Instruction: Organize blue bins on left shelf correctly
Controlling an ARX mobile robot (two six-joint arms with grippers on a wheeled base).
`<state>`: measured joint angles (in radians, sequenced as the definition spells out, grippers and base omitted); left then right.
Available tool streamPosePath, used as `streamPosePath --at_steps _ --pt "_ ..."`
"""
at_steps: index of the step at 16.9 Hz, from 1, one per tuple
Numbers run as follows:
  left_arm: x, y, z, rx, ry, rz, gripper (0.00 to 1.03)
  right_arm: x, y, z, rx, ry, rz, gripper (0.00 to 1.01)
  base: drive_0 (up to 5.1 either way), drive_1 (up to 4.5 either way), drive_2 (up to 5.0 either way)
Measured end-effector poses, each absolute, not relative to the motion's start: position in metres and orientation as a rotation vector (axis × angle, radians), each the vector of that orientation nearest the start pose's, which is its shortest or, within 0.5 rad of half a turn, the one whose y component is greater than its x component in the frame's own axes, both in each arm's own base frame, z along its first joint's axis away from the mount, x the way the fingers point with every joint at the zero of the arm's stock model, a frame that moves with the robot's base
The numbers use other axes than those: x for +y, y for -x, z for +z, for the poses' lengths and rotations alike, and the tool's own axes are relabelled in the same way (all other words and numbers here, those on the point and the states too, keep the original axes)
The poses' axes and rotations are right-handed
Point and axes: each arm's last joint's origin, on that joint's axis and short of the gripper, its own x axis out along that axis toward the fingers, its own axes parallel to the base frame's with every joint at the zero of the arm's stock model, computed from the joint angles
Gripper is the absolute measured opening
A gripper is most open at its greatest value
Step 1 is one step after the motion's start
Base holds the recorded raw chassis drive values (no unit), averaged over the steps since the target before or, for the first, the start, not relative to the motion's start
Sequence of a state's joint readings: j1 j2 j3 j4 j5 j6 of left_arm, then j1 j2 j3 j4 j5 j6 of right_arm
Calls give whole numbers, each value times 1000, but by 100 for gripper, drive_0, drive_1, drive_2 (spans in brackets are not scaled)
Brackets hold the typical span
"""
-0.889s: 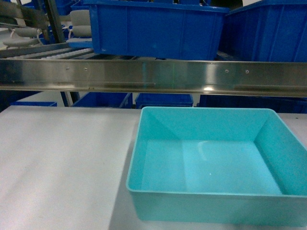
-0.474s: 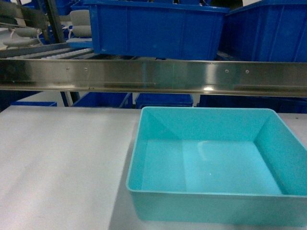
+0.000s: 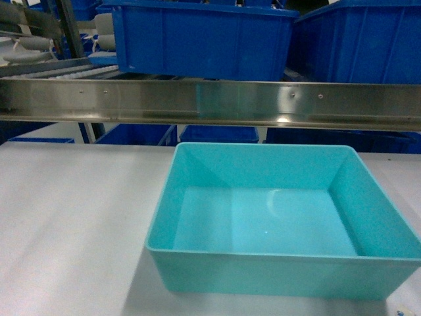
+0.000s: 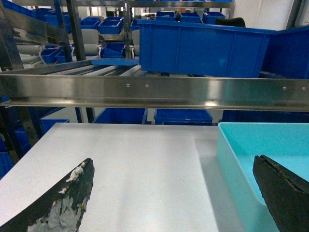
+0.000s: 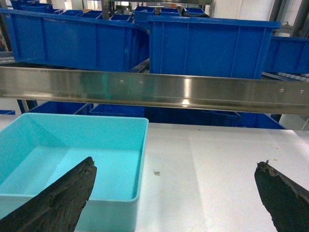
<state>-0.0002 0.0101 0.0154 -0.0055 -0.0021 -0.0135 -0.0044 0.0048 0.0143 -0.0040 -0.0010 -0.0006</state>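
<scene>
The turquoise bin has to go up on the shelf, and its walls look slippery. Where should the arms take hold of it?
Grip the rolled rim of the bin on its two short side walls, one arm from each side. The walls are smooth and sloped, so only the rim gives purchase. The bin sits upright and empty on the table, sides clear.

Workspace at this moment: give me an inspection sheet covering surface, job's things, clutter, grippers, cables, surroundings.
Surface: white table, flat; a small dark speck right of the bin.
Job's things: one turquoise bin, empty, upright on the table in front of the shelf beam.
Clutter: nothing seen besides the speck.
Grippers: left gripper open, its right finger over the bin's left edge; right gripper open, its left finger over the bin's right part. Neither holds anything; left finger pad shows worn whitish patches.
Cables: nothing seen.
Surroundings: deep-blue crates on the shelf level above the beam, more below and behind.
</scene>
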Motion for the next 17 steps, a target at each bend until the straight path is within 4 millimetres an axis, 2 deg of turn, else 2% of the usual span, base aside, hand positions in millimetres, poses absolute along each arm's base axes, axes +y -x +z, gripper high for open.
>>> streamPosePath --at_steps 4,5,12,15,17 --pt "0 -97 167 1 14 2 98 0 -97 168 -6 1 -3 98 475 -349 -164" --pt "0 -97 167 0 14 -2 98 0 -97 167 -3 0 -6 98 0 0 0" --pt "0 -97 167 2 14 0 98 0 -97 167 -3 1 -6 98 12 412 -389" --pt "-1 -98 170 -18 14 -2 98 1 -99 172 -44 3 -9 98 0 0 0" --pt "-8 -118 181 -40 21 -14 98 12 -118 176 -23 7 34 98 0 0 0"
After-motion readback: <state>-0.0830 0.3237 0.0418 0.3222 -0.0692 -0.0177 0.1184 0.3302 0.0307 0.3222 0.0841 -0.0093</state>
